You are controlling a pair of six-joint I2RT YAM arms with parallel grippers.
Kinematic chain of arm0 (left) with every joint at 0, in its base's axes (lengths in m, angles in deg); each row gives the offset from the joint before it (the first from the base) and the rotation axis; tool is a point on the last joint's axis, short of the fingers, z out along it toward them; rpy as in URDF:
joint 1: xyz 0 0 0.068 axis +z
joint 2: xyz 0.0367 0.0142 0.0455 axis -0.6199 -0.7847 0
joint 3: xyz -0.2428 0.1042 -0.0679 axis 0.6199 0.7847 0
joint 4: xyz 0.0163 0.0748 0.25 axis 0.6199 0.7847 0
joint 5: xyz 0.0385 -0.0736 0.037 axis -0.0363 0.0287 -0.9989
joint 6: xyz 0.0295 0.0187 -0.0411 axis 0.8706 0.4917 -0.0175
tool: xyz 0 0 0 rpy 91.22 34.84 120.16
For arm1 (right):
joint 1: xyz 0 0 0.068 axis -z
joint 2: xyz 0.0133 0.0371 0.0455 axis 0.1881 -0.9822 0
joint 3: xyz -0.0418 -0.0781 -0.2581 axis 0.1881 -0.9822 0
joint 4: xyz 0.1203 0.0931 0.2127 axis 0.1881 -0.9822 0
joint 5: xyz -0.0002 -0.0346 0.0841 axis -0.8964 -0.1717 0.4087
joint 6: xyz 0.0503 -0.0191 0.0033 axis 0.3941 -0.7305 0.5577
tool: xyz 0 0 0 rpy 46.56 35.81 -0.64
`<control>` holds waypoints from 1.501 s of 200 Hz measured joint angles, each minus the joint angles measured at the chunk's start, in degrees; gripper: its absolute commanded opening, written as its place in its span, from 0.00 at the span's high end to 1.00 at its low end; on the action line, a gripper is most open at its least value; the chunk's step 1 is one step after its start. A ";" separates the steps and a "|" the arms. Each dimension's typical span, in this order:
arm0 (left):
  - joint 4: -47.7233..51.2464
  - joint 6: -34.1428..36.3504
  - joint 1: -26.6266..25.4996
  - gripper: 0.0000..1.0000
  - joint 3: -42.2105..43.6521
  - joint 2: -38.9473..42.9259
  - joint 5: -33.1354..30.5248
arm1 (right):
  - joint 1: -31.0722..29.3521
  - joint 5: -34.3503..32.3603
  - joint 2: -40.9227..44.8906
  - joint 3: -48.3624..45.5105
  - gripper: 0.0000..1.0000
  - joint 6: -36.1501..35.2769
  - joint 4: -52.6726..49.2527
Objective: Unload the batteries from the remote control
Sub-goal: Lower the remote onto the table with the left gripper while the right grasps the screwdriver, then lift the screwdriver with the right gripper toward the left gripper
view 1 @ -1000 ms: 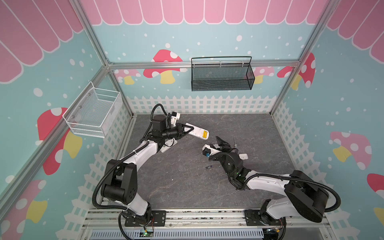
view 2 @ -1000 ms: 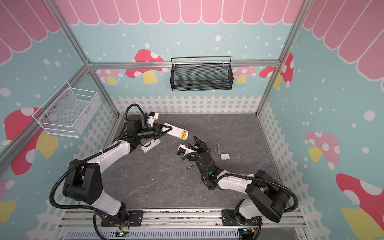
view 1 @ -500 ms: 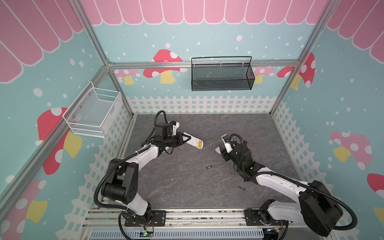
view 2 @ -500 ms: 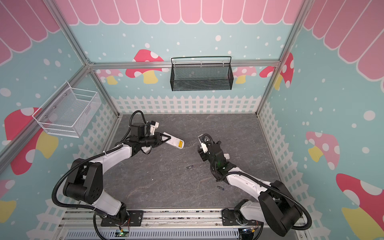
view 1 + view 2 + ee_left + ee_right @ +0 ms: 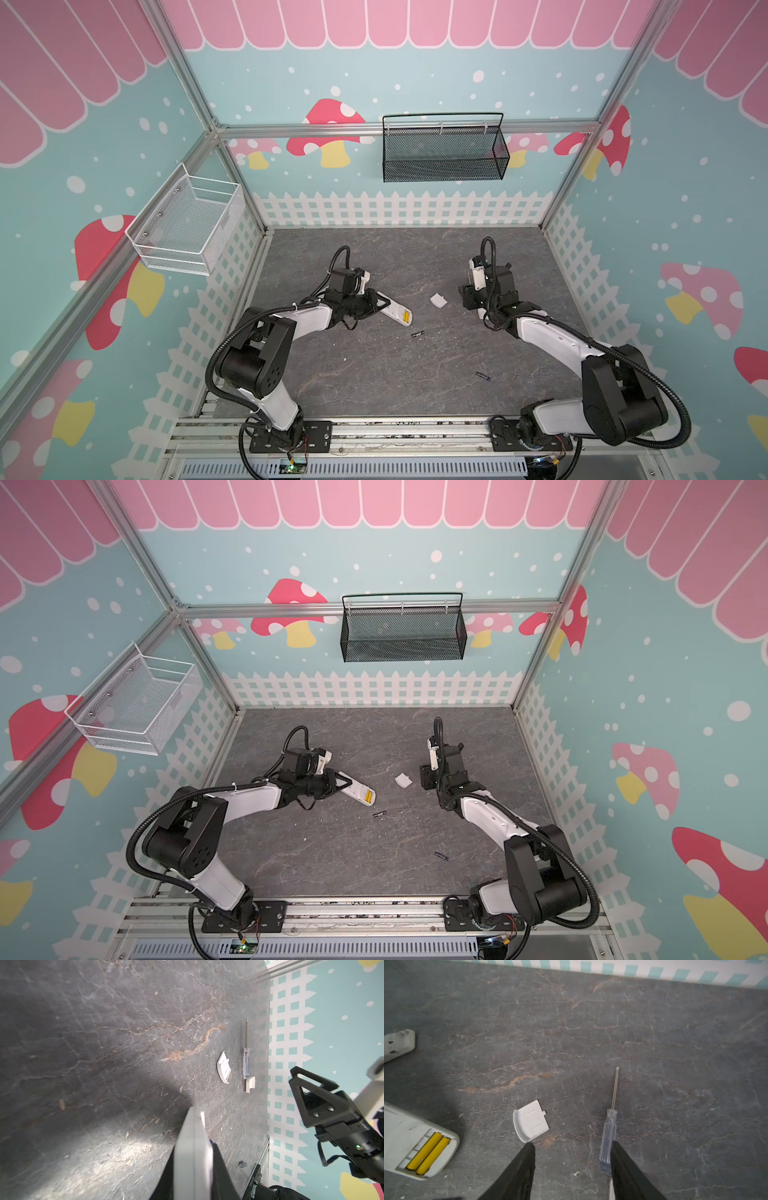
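Over the grey tabletop (image 5: 353, 374), the left gripper (image 5: 376, 306) clamps the white remote (image 5: 397, 313) holding yellow batteries (image 5: 428, 1153); the right gripper (image 5: 571, 1147) gapes empty.

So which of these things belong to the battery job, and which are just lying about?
Job:
- remote, held in the left claw
- two yellow batteries in its open bay
- dark battery off the remote's end
- second dark battery near the right arm
- white cover

Lying about:
- screwdriver
- black basket
- white basket
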 measured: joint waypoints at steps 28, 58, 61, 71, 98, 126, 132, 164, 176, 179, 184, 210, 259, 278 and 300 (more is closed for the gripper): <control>-0.31 -0.39 -0.04 0.59 -0.02 -0.74 -1.22 | 2.86 1.53 -4.59 2.62 0.43 0.00 -2.08; 1.73 -0.35 -0.02 0.47 -0.09 -1.64 -3.32 | 4.74 2.45 -9.25 5.18 0.45 -0.68 -2.99; 1.86 -0.11 -0.02 0.46 -0.09 -1.75 -3.50 | 4.83 2.47 -9.66 5.40 0.45 -0.85 -3.04; 2.19 -0.20 -0.02 0.43 -0.11 -2.03 -4.20 | 5.25 2.38 -11.06 6.12 0.46 -1.16 -3.26; 4.96 0.85 0.07 0.36 -1.20 -2.38 -5.73 | 5.86 2.49 -13.99 7.45 0.48 -1.55 -4.11; 6.45 1.66 0.66 0.21 -2.01 -2.38 -7.65 | 5.90 2.67 -16.70 8.31 0.50 -1.97 -4.44; 7.17 1.95 0.81 0.18 -2.29 -2.36 -8.20 | 5.90 2.73 -17.33 8.66 0.51 -1.97 -4.63; 9.60 4.50 1.86 0.07 -3.13 -1.75 -10.56 | 5.90 2.84 -19.65 9.79 0.55 -2.36 -4.83; 10.45 5.25 2.25 0.05 -3.15 -1.18 -11.23 | 5.90 2.62 -20.13 10.01 0.56 -2.38 -5.22; 10.82 5.40 2.34 0.04 -3.15 -0.98 -11.50 | 5.90 2.54 -20.22 10.08 0.56 -2.38 -5.31; 11.61 6.23 2.51 0.03 -3.26 -0.66 -11.87 | 5.90 2.40 -20.39 10.12 0.57 -2.40 -5.42; 14.58 10.10 3.43 0.00 -4.81 1.57 -13.42 | 5.90 1.77 -20.48 10.12 0.61 -2.78 -5.81; 19.82 19.45 4.85 0.00 -12.57 4.90 -14.40 | 5.90 0.66 -20.48 10.10 0.78 -3.37 -6.82; 21.90 22.64 5.31 0.01 -15.23 5.77 -13.51 | 5.90 0.61 -20.48 10.16 0.90 -3.76 -6.93; 23.85 25.62 6.25 0.03 -17.09 7.15 -11.23 | 5.90 1.20 -20.48 10.43 0.95 -4.13 -7.17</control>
